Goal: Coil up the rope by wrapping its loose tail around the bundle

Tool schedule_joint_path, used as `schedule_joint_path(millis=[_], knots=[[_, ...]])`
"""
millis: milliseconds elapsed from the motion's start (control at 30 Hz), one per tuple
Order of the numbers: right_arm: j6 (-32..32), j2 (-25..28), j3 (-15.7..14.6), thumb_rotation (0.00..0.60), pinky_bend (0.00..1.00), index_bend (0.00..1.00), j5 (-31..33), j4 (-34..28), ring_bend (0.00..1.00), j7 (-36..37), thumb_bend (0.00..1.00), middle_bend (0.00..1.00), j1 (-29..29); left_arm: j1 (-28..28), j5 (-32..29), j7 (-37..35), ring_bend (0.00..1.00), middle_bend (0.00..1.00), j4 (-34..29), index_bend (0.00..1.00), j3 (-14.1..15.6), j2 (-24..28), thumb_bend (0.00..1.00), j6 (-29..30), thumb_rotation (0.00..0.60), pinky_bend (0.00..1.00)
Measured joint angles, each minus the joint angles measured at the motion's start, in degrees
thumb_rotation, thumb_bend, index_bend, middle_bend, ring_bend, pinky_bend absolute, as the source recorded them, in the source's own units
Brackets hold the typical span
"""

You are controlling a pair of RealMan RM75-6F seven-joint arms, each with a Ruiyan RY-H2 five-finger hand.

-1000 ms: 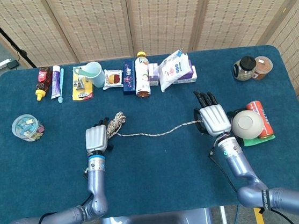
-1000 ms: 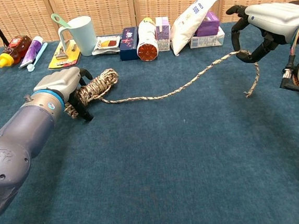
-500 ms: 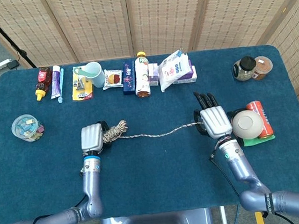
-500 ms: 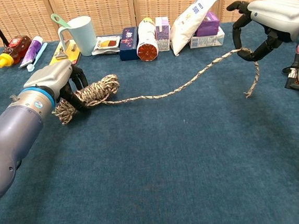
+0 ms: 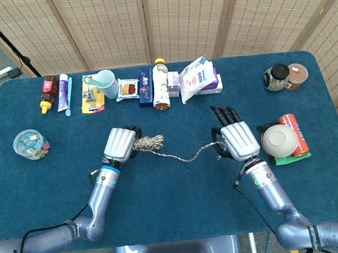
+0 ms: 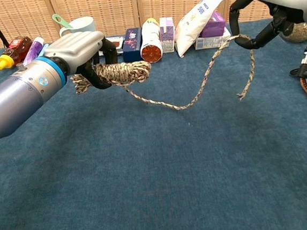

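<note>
Rope bundle (image 6: 122, 73) sits in the left hand (image 6: 78, 51), whose dark fingers wrap around its near end; in the chest view both appear lifted off the blue table (image 6: 164, 178), though how far cannot be judged. The palm side of that hand is hidden in the head view, where only its silver back (image 5: 120, 145) shows, with the coiled bundle (image 5: 149, 143) sticking out to one side. A frayed stub of rope pokes out behind the fingers in the chest view.

From the bundle the loose tail (image 6: 194, 92) sags down in a curve and rises to the right hand (image 6: 265, 5), which holds it between curled dark fingers near the top edge; the very end hangs free below that grip. The right hand's wrist and arm are cut off by the frame there. In the head view the tail (image 5: 188, 157) runs across to the right hand (image 5: 238, 140), but the grip itself is covered by the hand's back.

Along the far edge stand a mint mug (image 5: 105, 83), an orange-capped bottle (image 5: 160, 84) and a white pouch (image 5: 197, 77), with smaller packets between them too small to read. A pale bowl (image 5: 279, 139) partly hides a red can (image 5: 296, 131) beside the right hand.
</note>
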Motion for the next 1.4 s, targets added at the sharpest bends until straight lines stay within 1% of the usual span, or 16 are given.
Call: schedule_joint_path(millis=[133,267,367,467,633,833,933,1133,1267,1400], knots=[[0.42,2.26,1.03,0.600,0.00,0.71,0.02,-5.46,0.00,-0.90,0.56,0.00,0.19,-3.03,1.95,3.37,0.51,0.48,0.60,0.51,0.89,-0.56,0.55,-2.05,0.600,0.70],[0.86,5.28,2.51,0.600,0.00,0.71,1.02,-12.56,0.00,-2.63,0.57,0.00,0.57,-4.69,3.77,2.91,0.52,0.49,1.88,0.52,1.45,-1.64,0.56,-3.41,0.600,0.70],[1.51,7.26,3.42,0.600,0.00,0.71,1.71,-16.54,0.00,-5.27,0.57,0.00,1.06,-5.80,5.33,2.49,0.52,0.49,3.42,0.53,1.75,-2.77,0.56,-3.67,0.600,0.70],[2.35,8.31,4.45,0.600,0.00,0.71,3.07,-18.83,0.00,-8.17,0.57,0.00,1.92,-6.80,6.49,2.44,0.52,0.49,5.20,0.53,2.02,-4.00,0.56,-3.82,0.600,0.70],[3.00,9.00,6.55,0.600,0.00,0.71,6.97,-21.34,0.00,-9.97,0.57,0.00,3.76,-8.15,6.92,2.43,0.52,0.49,7.73,0.53,1.87,-6.28,0.58,-4.30,0.600,0.70],[2.93,9.57,8.90,0.600,0.00,0.71,13.39,-24.82,0.00,-10.68,0.58,0.00,6.12,-10.76,6.54,4.00,0.52,0.49,8.90,0.53,0.44,-8.32,0.60,-5.51,0.600,0.70],[2.91,9.76,10.80,0.600,0.00,0.72,16.96,-25.56,0.00,-10.83,0.58,0.00,7.97,-11.95,6.01,5.90,0.52,0.49,9.93,0.53,-0.02,-9.43,0.60,-6.24,0.600,0.70],[3.88,9.90,15.16,0.600,0.00,0.72,24.20,-27.16,0.00,-11.18,0.58,0.00,11.66,-13.52,5.04,7.19,0.52,0.49,12.10,0.53,-0.93,-11.89,0.60,-6.77,0.600,0.70],[5.61,9.96,18.41,0.600,0.00,0.72,31.29,-28.57,0.00,-12.19,0.58,0.00,15.36,-15.05,4.61,7.60,0.52,0.49,14.04,0.53,-1.72,-13.73,0.60,-7.41,0.600,0.70],[7.29,10.00,21.62,0.600,0.00,0.72,37.93,-27.94,0.00,-12.92,0.58,0.00,19.43,-15.14,5.24,6.87,0.52,0.49,14.82,0.53,-0.66,-14.59,0.60,-7.52,0.600,0.70]])
